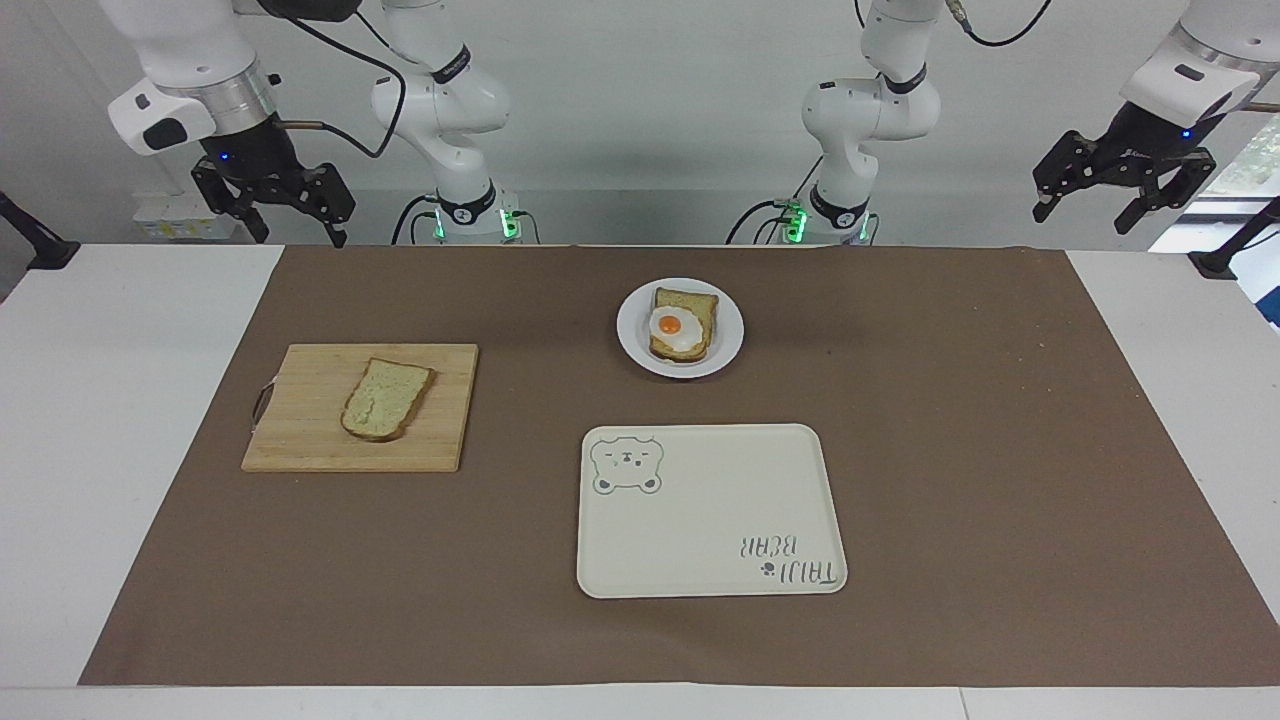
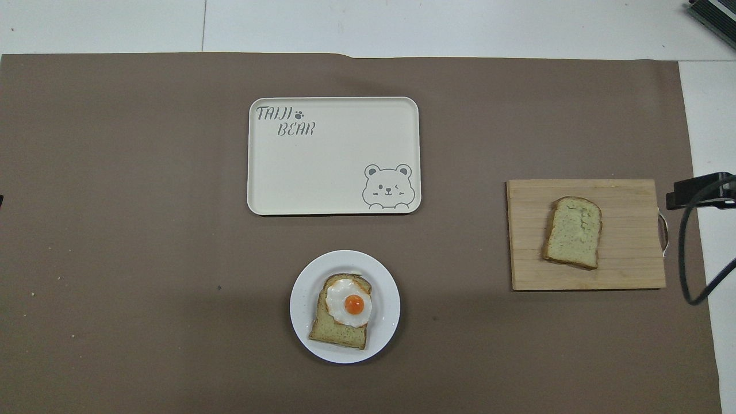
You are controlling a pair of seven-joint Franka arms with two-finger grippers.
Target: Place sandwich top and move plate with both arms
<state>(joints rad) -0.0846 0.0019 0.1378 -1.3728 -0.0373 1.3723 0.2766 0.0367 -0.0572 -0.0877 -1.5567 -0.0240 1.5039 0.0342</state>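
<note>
Evidently nothing has begun: the sandwich top (image 1: pixel 387 398) lies on the cutting board (image 1: pixel 310 440), toward the right arm's end from the plate (image 1: pixel 632 340). The right gripper (image 1: pixel 283 212) and left gripper (image 1: pixel 1118 196) hang open and empty, waiting.

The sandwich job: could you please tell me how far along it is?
Nothing looks done. The pale greenish-tan bread slice lies on the wooden cutting board; the egg-topped slice sits uncovered on the small round white plate. Both pincers, left and right, wait open, empty. Topping and moving the plate remain.
</note>
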